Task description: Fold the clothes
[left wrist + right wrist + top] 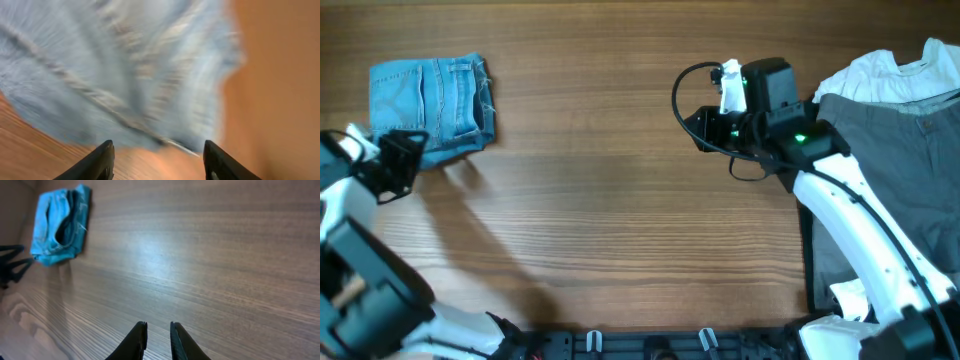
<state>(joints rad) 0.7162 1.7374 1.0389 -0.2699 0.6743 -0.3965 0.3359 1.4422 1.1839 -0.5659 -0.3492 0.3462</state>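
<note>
From above, one folded pair of light-blue jeans (430, 95) lies at 10 o'clock on the table (620, 220) with the left gripper (398, 162) at its 7 o'clock corner; one pair of grey trousers (890, 130) and one white top (880, 70) lie at 3 o'clock, beyond the right gripper (700, 125). The left wrist view shows two fingers spread, empty, with blurred denim at 12 o'clock. The right wrist view shows two fingers nearly together, pinching nothing, with the jeans at 10 o'clock.

Light-blue jeans (430, 95) on a brown wood-grain table (620, 220).
The denim shows paler faded streaks. At the table's right edge are plain grey trousers (900, 150) beside a white top (880, 75). The right arm (850, 215) is white, black-jointed.
</note>
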